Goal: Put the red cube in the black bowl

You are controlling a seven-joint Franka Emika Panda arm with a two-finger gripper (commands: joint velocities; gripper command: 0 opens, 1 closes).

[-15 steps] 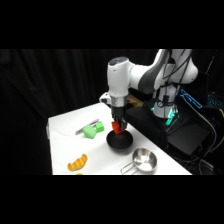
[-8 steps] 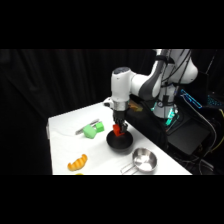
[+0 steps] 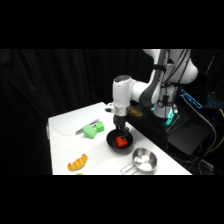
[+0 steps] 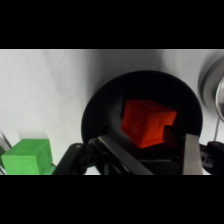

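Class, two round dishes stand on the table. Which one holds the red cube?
The black bowl, directly under the gripper, holds the red cube. The shiny steel pan beside it has a handle.

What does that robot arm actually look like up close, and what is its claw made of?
The arm is glossy white, built of thick rounded segments with dark seams at the joints. It ends in a white cylindrical wrist carrying the gripper, which looks black. In the wrist view, a black linkage leads to flat, grey metallic fingers.
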